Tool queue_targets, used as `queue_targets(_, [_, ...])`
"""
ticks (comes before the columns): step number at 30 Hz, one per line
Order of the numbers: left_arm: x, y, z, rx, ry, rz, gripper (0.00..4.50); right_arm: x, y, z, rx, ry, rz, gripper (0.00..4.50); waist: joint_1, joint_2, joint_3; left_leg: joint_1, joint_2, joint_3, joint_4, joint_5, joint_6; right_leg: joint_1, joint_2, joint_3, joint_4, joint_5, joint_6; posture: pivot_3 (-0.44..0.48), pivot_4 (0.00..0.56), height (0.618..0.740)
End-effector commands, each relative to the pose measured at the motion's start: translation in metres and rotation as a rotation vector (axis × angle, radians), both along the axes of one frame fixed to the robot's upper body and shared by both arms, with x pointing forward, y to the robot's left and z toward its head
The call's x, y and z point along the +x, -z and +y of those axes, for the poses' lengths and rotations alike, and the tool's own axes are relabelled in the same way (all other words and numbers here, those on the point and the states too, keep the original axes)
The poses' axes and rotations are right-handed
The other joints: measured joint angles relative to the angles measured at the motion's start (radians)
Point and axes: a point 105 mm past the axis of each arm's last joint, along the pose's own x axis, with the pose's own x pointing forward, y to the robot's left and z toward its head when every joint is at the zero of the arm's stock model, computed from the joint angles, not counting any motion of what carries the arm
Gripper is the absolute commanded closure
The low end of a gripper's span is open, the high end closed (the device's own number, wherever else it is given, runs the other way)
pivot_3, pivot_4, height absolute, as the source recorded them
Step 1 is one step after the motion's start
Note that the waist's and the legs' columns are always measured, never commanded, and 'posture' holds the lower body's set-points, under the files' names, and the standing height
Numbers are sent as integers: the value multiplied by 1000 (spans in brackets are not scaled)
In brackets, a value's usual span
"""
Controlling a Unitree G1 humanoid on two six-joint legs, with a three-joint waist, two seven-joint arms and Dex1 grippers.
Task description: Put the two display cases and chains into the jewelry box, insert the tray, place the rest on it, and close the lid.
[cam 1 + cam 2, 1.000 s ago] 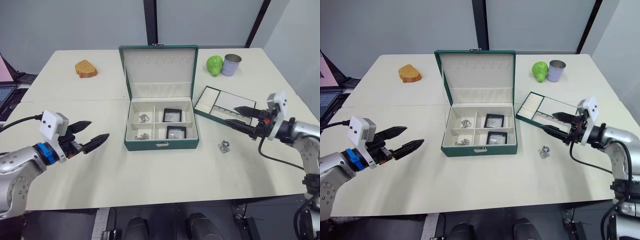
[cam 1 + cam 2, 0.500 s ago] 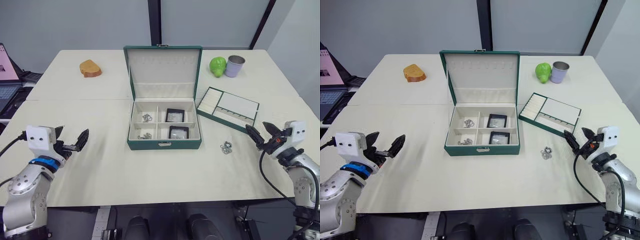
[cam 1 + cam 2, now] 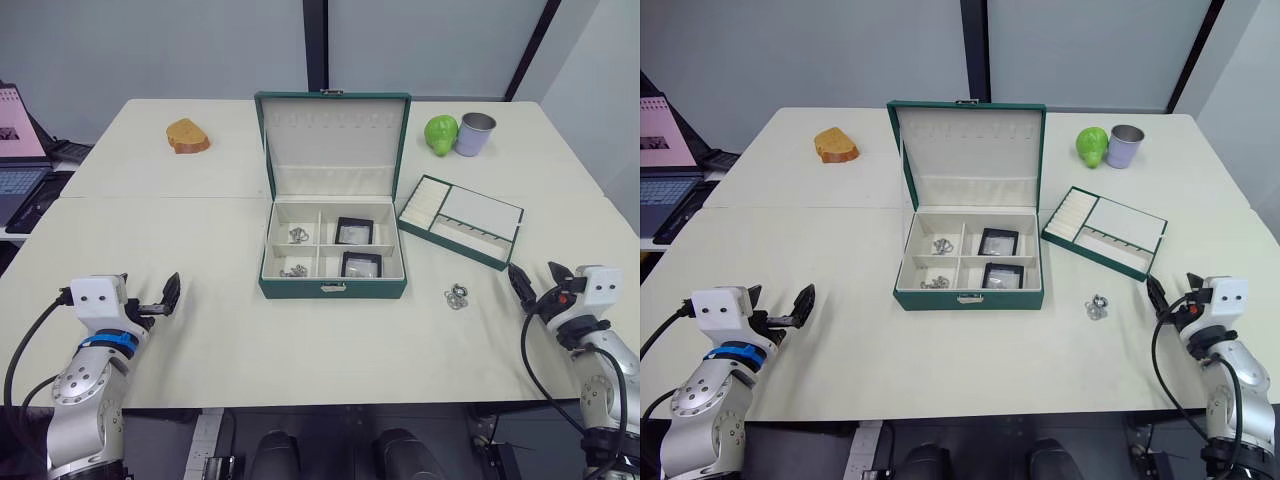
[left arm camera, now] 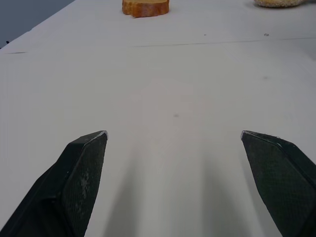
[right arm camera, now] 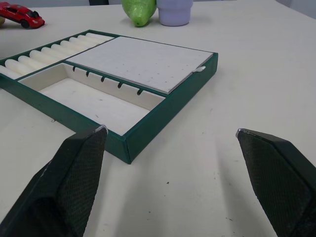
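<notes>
The jewelry box stands open mid-table, its lid upright. Its right compartments hold the two display cases; its left ones hold the chains. To the box's right, the tray lies on the table. The rest, a cluster of silvery rings, sits in front of the tray. My left gripper is open and empty near the front left edge. My right gripper is open and empty at the front right. In the right wrist view, this gripper faces the tray's corner.
A piece of bread lies at the back left. A green pear and a lilac cup stand at the back right. A laptop sits off the table's left side. A red toy car lies beyond the tray.
Both arms have drawn back and down toward the table's front corners, the right one away from the tray. Both grippers stay open. The camera view has shifted.
</notes>
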Motion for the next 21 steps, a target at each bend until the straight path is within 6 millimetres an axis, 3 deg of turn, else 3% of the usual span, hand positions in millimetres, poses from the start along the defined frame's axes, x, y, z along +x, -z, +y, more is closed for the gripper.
queue_targets(1, [2,-7,-1,12,10,-28,0,1,-11,-3,-20,7,-47,50,0,0,0,0,0,0,0,0,0,0,0,0,0,0,0,0,150,740])
queue_targets(21, [6,-6,-5,3,34,-34,0,3,-9,-4,-10,-6,-40,50,1,0,0,0,0,0,0,0,0,0,0,0,0,0,0,0,150,740])
